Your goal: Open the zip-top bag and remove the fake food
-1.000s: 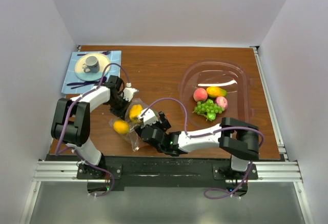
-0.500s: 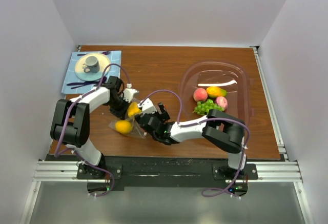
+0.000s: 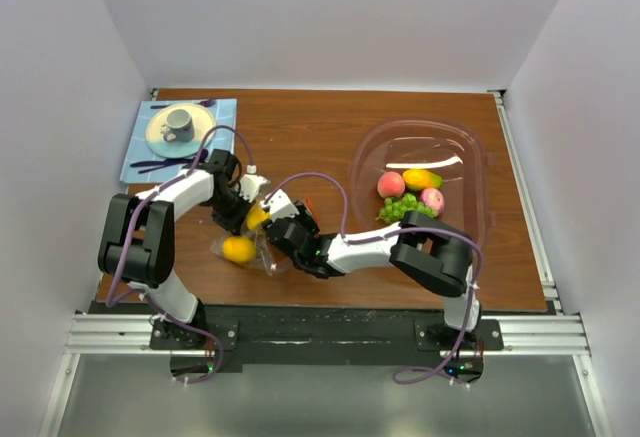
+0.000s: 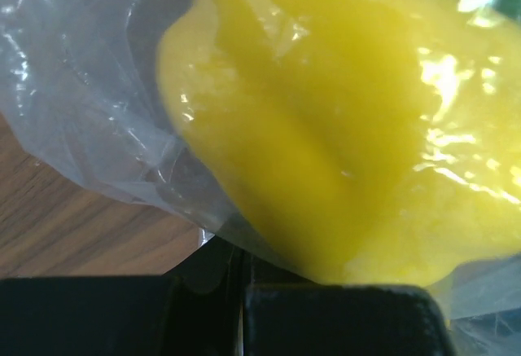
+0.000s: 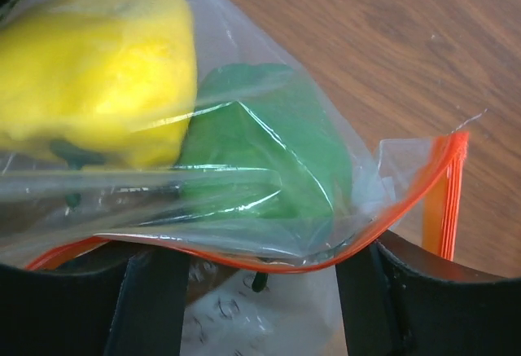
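The zip-top bag (image 3: pixel 252 253) lies left of centre, with a yellow piece (image 3: pixel 258 216) and an orange-yellow piece (image 3: pixel 238 248) of fake food inside. My left gripper (image 3: pixel 241 211) is shut on the bag's clear film; its wrist view (image 4: pixel 244 291) is filled by the yellow piece (image 4: pixel 342 128) behind plastic. My right gripper (image 3: pixel 283 229) is open at the bag's mouth. In its wrist view (image 5: pixel 260 291) the orange-red zip strip (image 5: pixel 444 201) curves between the spread fingers (image 5: pixel 155 299). A green piece (image 5: pixel 269 152) and a yellow piece (image 5: pixel 98 79) sit inside the bag.
A large clear oval tub (image 3: pixel 470 147) at the right holds a peach (image 3: pixel 391 185), a mango (image 3: pixel 422 178), a pink fruit (image 3: pixel 432 199) and green grapes (image 3: pixel 405 212). A cup on a plate (image 3: pixel 180 127) sits on a blue mat at the far left.
My right gripper has moved farther from the bases, up to the bag's mouth. The bag and its yellow piece have shifted slightly. The left gripper has stayed on the bag.
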